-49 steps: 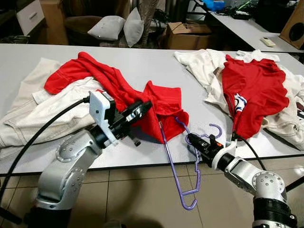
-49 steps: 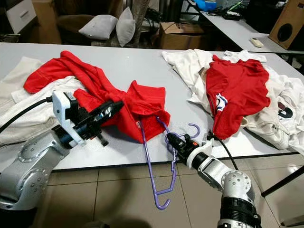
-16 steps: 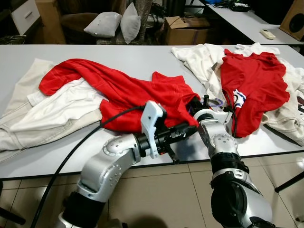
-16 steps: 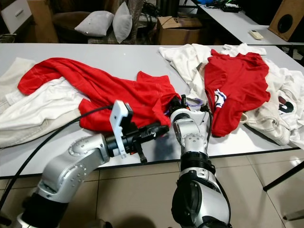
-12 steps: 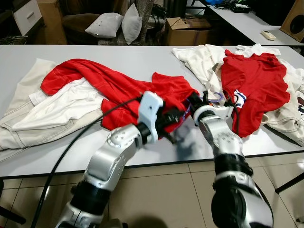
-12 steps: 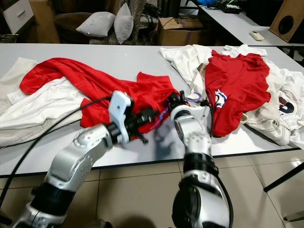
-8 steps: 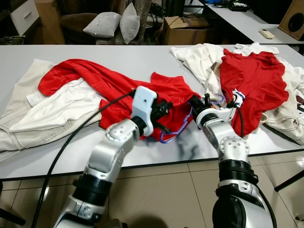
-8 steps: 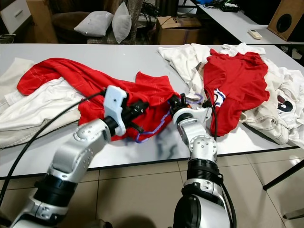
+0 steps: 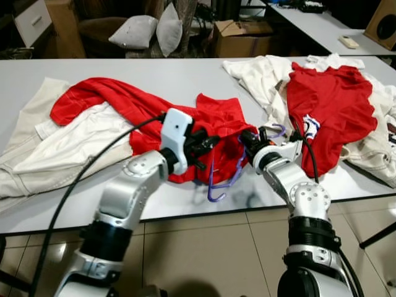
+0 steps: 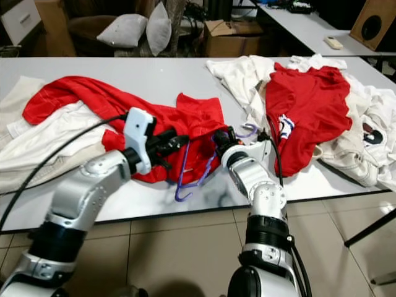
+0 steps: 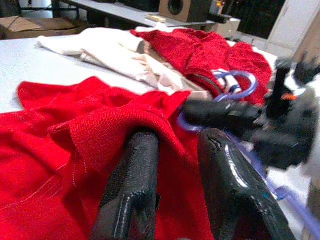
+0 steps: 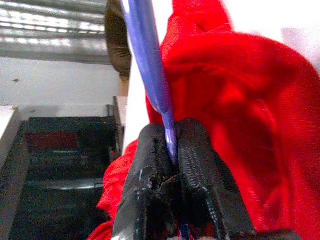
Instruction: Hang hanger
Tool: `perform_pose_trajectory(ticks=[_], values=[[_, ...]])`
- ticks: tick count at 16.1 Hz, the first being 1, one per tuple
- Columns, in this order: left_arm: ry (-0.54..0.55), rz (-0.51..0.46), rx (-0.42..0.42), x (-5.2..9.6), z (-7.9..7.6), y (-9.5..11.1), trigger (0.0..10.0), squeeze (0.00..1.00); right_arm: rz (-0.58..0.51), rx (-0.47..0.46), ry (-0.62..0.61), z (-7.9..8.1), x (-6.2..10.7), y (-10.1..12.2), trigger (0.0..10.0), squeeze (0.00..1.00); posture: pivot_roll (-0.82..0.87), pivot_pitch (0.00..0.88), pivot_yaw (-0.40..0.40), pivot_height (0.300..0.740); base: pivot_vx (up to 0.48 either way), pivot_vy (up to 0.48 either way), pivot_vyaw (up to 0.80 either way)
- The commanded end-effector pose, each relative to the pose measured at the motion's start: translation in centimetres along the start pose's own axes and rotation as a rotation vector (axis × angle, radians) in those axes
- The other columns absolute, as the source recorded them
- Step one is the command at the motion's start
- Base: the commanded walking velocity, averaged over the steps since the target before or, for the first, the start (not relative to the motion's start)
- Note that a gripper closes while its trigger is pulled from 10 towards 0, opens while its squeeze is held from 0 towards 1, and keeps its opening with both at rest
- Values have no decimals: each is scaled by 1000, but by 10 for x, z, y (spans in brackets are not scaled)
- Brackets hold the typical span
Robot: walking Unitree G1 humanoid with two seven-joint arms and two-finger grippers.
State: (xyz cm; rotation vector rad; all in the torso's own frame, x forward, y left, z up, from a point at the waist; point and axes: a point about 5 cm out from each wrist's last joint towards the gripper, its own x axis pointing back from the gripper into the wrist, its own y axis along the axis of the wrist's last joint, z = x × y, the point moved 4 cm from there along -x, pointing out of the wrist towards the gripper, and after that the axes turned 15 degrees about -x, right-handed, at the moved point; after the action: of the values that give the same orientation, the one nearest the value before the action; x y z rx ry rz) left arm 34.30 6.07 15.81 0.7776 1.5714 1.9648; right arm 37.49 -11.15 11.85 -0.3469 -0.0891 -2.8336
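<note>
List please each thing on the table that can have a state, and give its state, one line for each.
purple hanger: partly inside the red shirt, held by the right gripper.
red shirt: crumpled on the table, its edge loose at the left gripper's open jaws.
left gripper: jaws open at the shirt fabric.
right gripper: jaws shut on the hanger.
second red shirt: lying spread over white clothes.

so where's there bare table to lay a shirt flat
Bare table runs along the far edge, between the red shirt and the white clothes. A thin strip lies near the front edge. Crowded: both ends under clothes, and the middle, where both grippers work the purple hanger.
</note>
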Motion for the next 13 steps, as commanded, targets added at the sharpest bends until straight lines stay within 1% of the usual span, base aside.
perform_pose_trajectory(ticks=[1, 3, 4, 5, 6, 7, 8, 9, 10, 11, 12, 13], values=[[-7, 0, -13, 2, 2, 2, 10000, 0, 14, 2, -3, 1, 3, -3, 10000, 0, 7, 0, -13, 740, 0, 0, 0], [-39, -8, 52, 11, -1, 1, 10000, 0, 26, 14, -10, 0, 9, -4, 10000, 0, 0, 0, -12, 740, 0, 0, 0], [-90, 3, 58, 18, -7, -3, 10000, 0, 25, 56, -16, 0, 13, -2, 10000, 0, -5, 0, -11, 740, 0, 0, 0], [-114, 12, 54, 21, -10, -5, 10000, 0, 24, 77, -20, -1, 14, 0, 10000, 0, -5, 0, -11, 740, 0, 0, 0], [-152, 37, 40, 27, -16, -10, 10000, 0, 22, 112, -29, -2, 19, 3, 10000, 0, -11, 0, -11, 740, 0, 0, 0], [-162, 51, 36, 32, -18, -14, 10000, 0, 19, 138, -39, -3, 23, 6, 10000, 0, -15, 0, -12, 740, 0, 0, 0], [-156, 49, 29, 35, -17, -13, 10000, 0, 18, 193, -56, -5, 28, 10, 10000, 0, -19, 0, -11, 740, 0, 0, 0], [-110, 44, 11, 37, -12, -12, 10000, 0, 18, 247, -79, -7, 33, 14, 10000, 0, -23, 0, -13, 740, 0, 0, 0], [-72, 52, -2, 37, -8, -14, 10000, 0, 12, 281, -92, -8, 37, 17, 10000, 0, -27, 0, -13, 740, 0, 0, 0], [-39, 64, -11, 38, -4, -16, 10000, 0, 11, 296, -106, -9, 39, 18, 10000, 0, -28, 0, -13, 740, 0, 0, 0], [27, 80, -21, 42, 4, -21, 10000, 0, 13, 344, -137, -12, 43, 21, 10000, 0, -33, 0, -12, 740, 0, 0, 0], [45, 81, -26, 47, 4, -23, 10000, 0, 16, 420, -164, -15, 45, 24, 10000, 0, -36, 0, -13, 740, 0, 0, 0]])
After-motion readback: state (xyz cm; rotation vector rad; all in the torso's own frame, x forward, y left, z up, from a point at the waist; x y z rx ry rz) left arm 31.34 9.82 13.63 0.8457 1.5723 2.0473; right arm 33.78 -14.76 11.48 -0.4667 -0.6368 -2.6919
